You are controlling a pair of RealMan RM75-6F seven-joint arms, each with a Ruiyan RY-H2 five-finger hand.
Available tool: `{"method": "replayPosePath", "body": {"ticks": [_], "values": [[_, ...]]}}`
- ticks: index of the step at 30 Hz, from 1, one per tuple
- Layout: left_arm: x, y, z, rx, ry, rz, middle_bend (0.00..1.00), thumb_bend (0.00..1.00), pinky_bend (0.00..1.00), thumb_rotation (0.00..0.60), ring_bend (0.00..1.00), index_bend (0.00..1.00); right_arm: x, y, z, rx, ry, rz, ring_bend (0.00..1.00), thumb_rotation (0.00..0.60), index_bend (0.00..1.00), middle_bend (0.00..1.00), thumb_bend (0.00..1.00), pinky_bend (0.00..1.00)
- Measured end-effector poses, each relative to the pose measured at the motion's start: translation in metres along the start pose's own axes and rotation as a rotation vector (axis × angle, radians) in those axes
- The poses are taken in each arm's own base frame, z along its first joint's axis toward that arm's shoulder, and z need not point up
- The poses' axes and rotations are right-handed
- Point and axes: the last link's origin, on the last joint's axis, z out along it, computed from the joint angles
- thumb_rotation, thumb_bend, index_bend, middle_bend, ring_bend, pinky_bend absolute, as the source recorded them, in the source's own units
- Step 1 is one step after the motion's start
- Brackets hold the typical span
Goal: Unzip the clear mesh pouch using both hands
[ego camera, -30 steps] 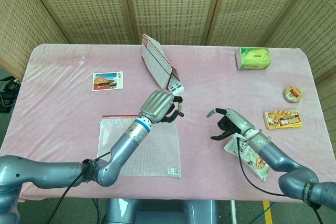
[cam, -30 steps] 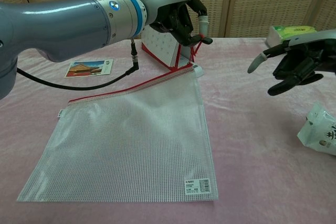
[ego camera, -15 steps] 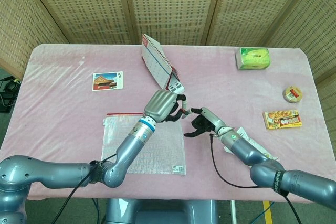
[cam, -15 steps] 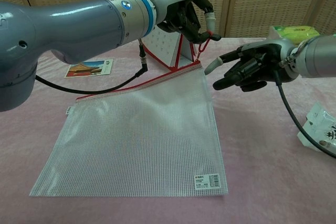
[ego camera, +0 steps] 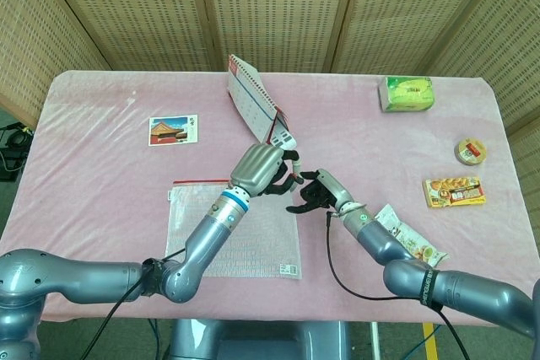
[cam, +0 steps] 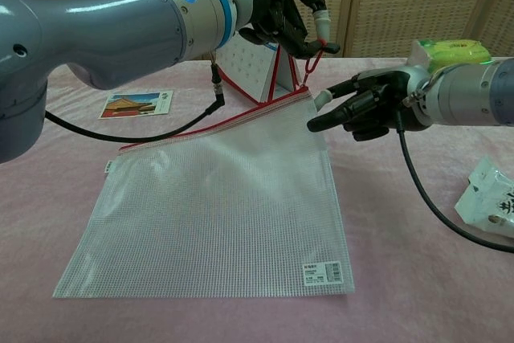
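Note:
The clear mesh pouch lies flat on the pink cloth, its red zipper edge running up to the far right corner. My left hand hovers above that corner and pinches the red zipper pull loop, lifting the corner slightly. From the right, my right hand reaches in with its thumb and forefinger stretched out and apart, the other fingers curled in. Its fingertips are right beside the pouch's top right corner, and it holds nothing. Whether they touch the pouch I cannot tell.
A desk calendar stands just behind the left hand. A postcard lies at the left. A snack packet, an orange packet, a tape roll and a green tissue pack lie at the right.
My right hand has travelled left from beside the snack packet to the pouch's top right corner. The left hand kept the pull and drew the pouch slightly to the right.

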Motion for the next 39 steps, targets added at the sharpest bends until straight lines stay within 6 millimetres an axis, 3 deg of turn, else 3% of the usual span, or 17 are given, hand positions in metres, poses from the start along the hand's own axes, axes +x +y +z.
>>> {"method": "replayPosePath", "body": {"ticks": [7, 16, 28, 39], "values": [[-0.001, 0.000, -0.002, 0.002, -0.009, -0.020, 0.94, 0.74, 1.00, 0.600, 0.94, 0.88, -0.002, -0.002, 0.002, 0.010, 0.009, 0.057, 0.97, 0.600, 0.65, 0.99, 0.54, 1.00], [-0.001, 0.001, -0.002, 0.008, -0.026, -0.059, 0.94, 0.74, 1.00, 0.600, 0.94, 0.88, -0.005, -0.001, 0.001, 0.006, -0.006, 0.081, 0.97, 0.600, 0.74, 0.99, 0.73, 1.00], [0.003, -0.010, -0.001, 0.035, -0.027, -0.069, 0.94, 0.74, 1.00, 0.600, 0.94, 0.89, -0.004, -0.003, -0.004, 0.022, -0.021, 0.123, 0.97, 0.600, 0.76, 0.99, 0.77, 1.00], [0.017, -0.063, -0.007, 0.152, -0.014, -0.069, 0.94, 0.74, 1.00, 0.600, 0.94, 0.89, 0.009, -0.017, -0.025, 0.107, -0.022, 0.244, 0.97, 0.600, 0.77, 0.99, 0.80, 1.00]]}}
